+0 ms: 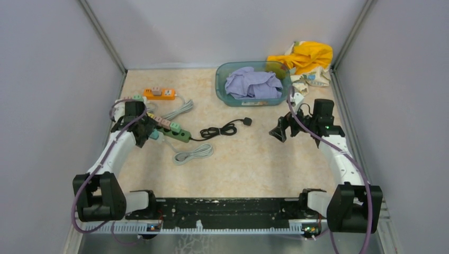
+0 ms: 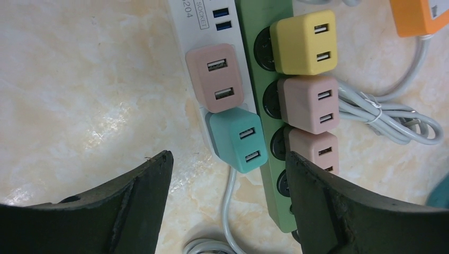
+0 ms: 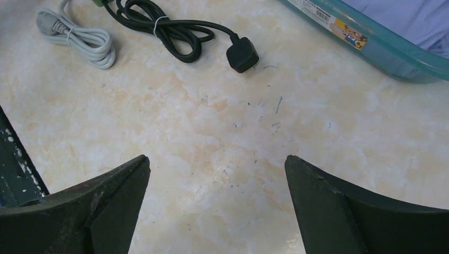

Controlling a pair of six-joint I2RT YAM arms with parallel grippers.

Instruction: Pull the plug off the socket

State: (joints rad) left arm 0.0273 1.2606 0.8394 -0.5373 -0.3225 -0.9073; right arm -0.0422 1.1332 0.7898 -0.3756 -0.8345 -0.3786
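The left tool (image 2: 227, 156) hovers with its fingers spread, a teal plug (image 2: 235, 138) framed in the gap between them and touched by neither. The plug sits seated in a socket of a white power strip (image 2: 182, 32), which lies just beside a green strip (image 2: 249, 16). The right tool (image 3: 217, 159) hangs wide open above the marbled counter (image 3: 328, 116), well apart from both strips.

Teal basin (image 1: 221, 84) at the table's (image 1: 254, 159) far edge, right of centre; lavender cloth (image 1: 253, 83) bundled inside. Yellow cloth (image 1: 304, 55) heaped in far right corner (patterned fabric beneath).
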